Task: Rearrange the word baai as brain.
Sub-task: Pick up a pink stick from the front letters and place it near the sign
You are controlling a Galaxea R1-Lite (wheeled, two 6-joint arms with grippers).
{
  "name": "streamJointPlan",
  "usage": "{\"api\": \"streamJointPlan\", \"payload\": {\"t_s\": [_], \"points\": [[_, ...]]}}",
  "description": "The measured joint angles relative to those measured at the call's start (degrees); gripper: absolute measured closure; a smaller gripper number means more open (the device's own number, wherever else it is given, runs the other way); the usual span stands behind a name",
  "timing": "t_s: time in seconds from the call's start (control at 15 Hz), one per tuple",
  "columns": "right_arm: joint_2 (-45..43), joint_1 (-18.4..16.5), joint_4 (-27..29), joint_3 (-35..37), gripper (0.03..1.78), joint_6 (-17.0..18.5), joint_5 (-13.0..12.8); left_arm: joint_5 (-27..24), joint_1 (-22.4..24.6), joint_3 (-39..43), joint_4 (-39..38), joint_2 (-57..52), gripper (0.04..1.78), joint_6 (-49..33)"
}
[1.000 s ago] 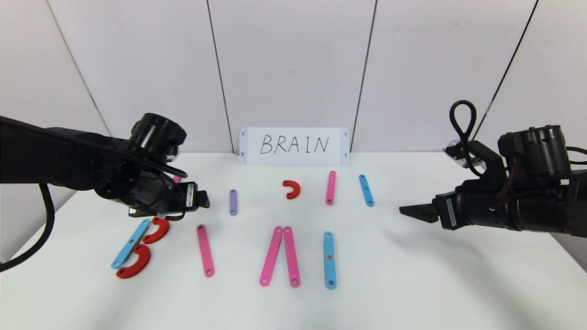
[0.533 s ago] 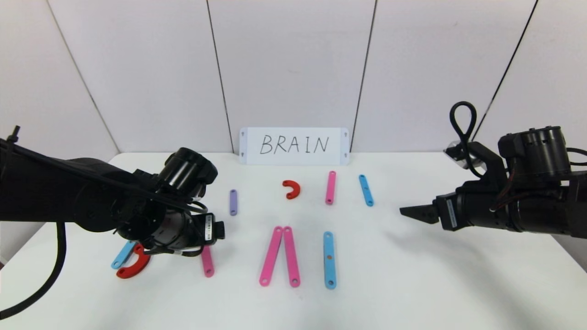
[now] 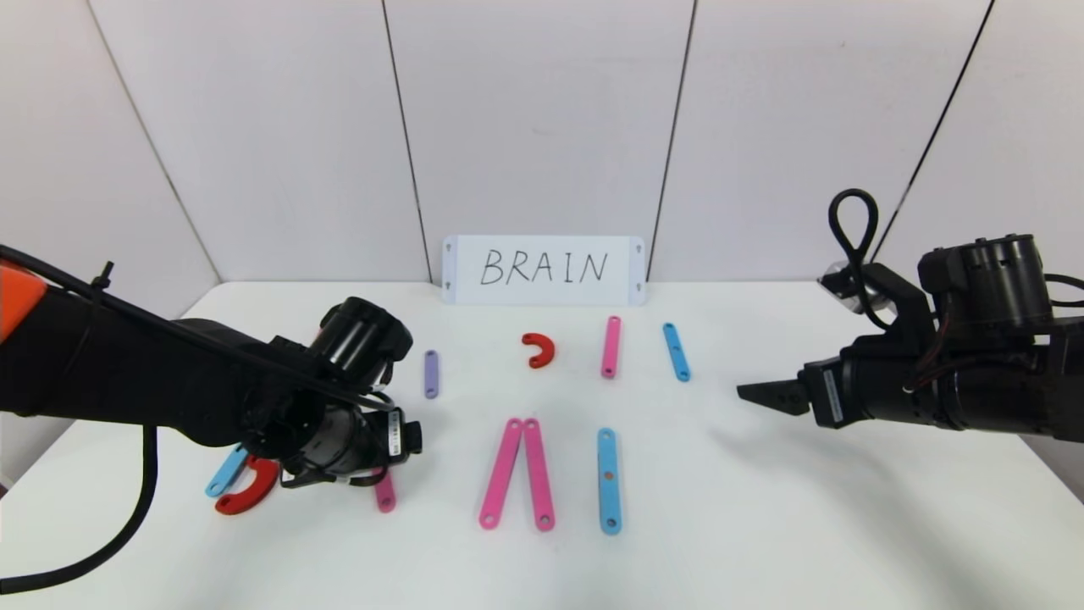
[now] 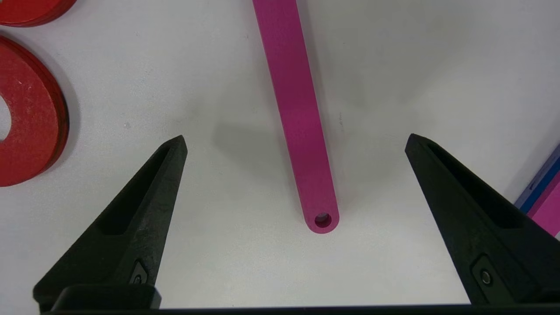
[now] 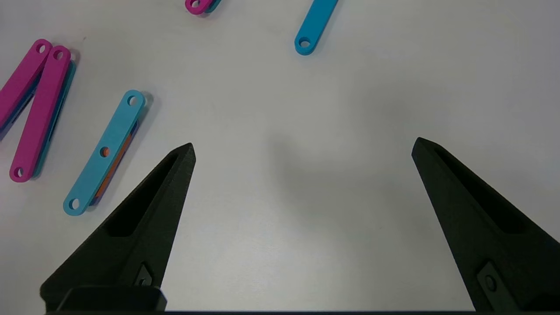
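Near the table's [image 3: 762,525] left edge, the first letter of the word baai shows as one blue strip [image 3: 222,474] and two red half-rings [image 3: 246,496], partly hidden under my left arm; the left wrist view shows two red half-rings [image 4: 26,118] there. My left gripper [image 4: 295,140] hangs low over the front left of the table, fingers spread wide, straddling the holed end of one pink strip [image 4: 302,131] without touching it. Toward the front edge at the middle lie two pink strips [image 3: 517,473] joined at the top, then one blue strip [image 3: 608,479]. Nearer the back edge lie one purple strip [image 3: 431,374], one red half-ring [image 3: 539,349], one pink strip [image 3: 611,346] and one blue strip [image 3: 676,351], below one white card [image 3: 543,269] reading BRAIN. My right gripper [image 5: 304,146] hovers over bare table by the right edge, fingers spread, holding nothing.
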Motion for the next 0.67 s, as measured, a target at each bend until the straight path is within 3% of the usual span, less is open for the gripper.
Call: {"api": "streamJointPlan", "payload": {"t_s": [0.4, 0.67], "points": [[0.0, 0.0, 0.0, 0.0, 0.08, 0.0, 0.0, -0.8, 0.1, 0.2, -0.2, 1.5, 0.12, 0.0], [0.0, 0.0, 0.0, 0.0, 0.08, 0.0, 0.2, -1.1, 0.1, 0.1, -0.2, 2.1, 0.54, -0.1]]}}
